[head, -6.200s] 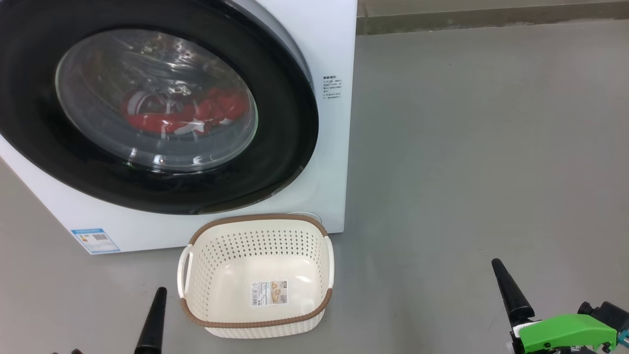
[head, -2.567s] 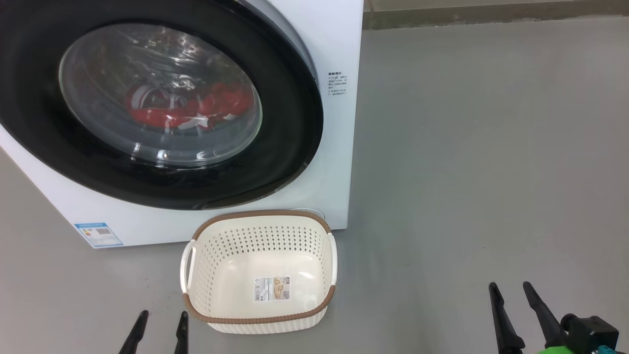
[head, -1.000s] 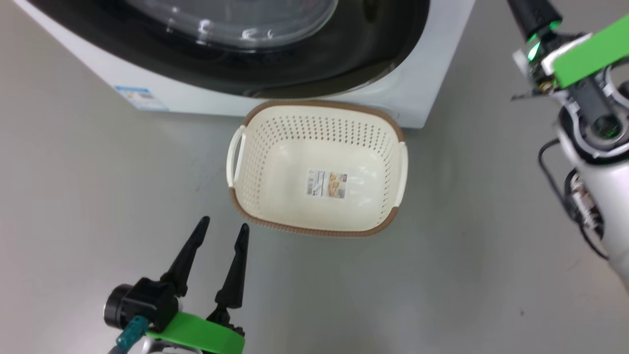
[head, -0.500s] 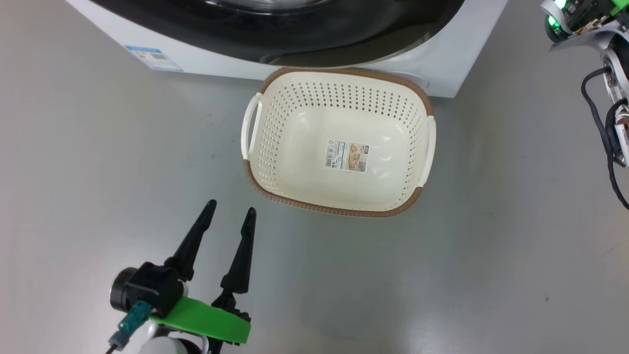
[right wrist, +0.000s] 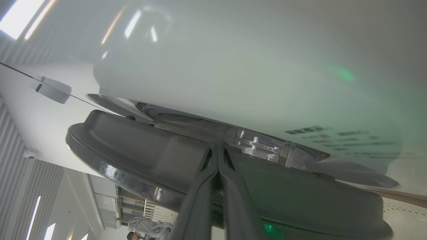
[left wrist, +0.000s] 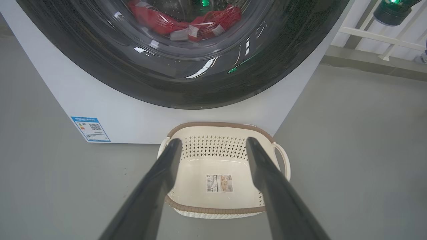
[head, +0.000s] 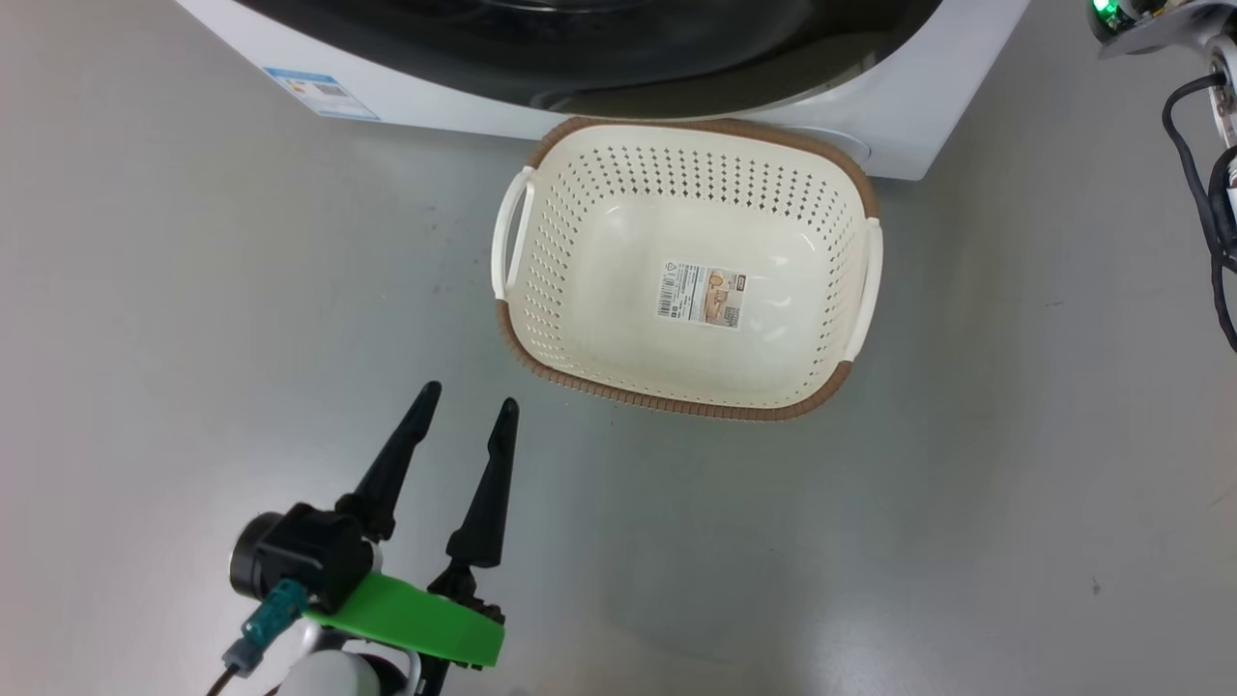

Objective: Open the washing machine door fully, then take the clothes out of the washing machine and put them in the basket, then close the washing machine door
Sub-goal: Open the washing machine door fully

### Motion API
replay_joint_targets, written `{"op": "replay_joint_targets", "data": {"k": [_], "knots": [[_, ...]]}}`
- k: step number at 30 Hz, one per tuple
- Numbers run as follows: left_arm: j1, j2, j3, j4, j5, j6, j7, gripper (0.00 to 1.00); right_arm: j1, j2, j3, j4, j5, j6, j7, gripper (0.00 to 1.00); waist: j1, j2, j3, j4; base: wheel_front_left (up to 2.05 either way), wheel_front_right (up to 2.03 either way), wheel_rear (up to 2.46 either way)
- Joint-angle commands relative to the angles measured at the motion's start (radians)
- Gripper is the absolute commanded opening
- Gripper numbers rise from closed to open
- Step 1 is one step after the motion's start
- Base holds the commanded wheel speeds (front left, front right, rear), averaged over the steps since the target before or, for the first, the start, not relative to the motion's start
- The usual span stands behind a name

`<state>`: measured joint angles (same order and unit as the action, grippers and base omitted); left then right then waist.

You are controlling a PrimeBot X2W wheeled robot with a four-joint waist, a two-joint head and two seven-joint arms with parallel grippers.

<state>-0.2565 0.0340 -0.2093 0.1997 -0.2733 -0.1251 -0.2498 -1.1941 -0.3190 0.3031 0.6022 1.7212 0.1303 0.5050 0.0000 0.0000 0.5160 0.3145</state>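
Note:
The white washing machine (head: 918, 106) stands along the top of the head view. In the left wrist view its door (left wrist: 186, 93), glossy black around the glass, looks shut, and the red and white clothes (left wrist: 200, 25) lie behind the window. The cream basket (head: 570, 290) sits empty on the floor right in front of the machine. My left gripper (head: 466, 406) hovers open, high above the floor in front and to the left of the basket (left wrist: 217, 153). My right gripper (right wrist: 218, 146) is shut, tips at the door rim's (right wrist: 133, 150) outer edge, by the gap to the washer's front.
Grey floor (head: 1015, 483) spreads all around the basket. My right arm's wrist and cables (head: 1220, 145) hang at the head view's top right. A low kerb and white railing (left wrist: 377, 33) run behind the machine's right side. A person (right wrist: 133, 235) shows far off.
The head camera has tilted down, so washer and basket have shifted in the picture. My right arm has risen beside the washer's right side and out past the top edge. The left gripper stays open.

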Motion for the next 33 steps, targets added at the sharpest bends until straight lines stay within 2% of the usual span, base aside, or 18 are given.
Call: {"op": "replay_joint_targets", "data": {"k": [1,16,33], "knots": [[-0.006,0.016,0.028,-0.019,-0.005,-0.006,-0.012,1.00,-0.013,0.022,0.005,-0.023,-0.012,0.000,0.008,0.00,0.0000,0.0000,-0.001,0.001,0.00,0.00,0.00],[0.001,0.016,0.016,-0.024,-0.004,-0.006,-0.012,1.00,0.024,0.049,0.024,0.000,-0.043,0.000,0.062,0.00,0.0000,0.0000,-0.026,0.006,0.00,0.00,0.00],[0.028,0.016,0.036,-0.021,-0.003,-0.006,-0.012,1.00,0.140,0.087,0.042,-0.062,-0.057,0.000,0.119,0.00,0.0000,0.0000,-0.096,-0.015,0.00,0.00,0.00]]}}
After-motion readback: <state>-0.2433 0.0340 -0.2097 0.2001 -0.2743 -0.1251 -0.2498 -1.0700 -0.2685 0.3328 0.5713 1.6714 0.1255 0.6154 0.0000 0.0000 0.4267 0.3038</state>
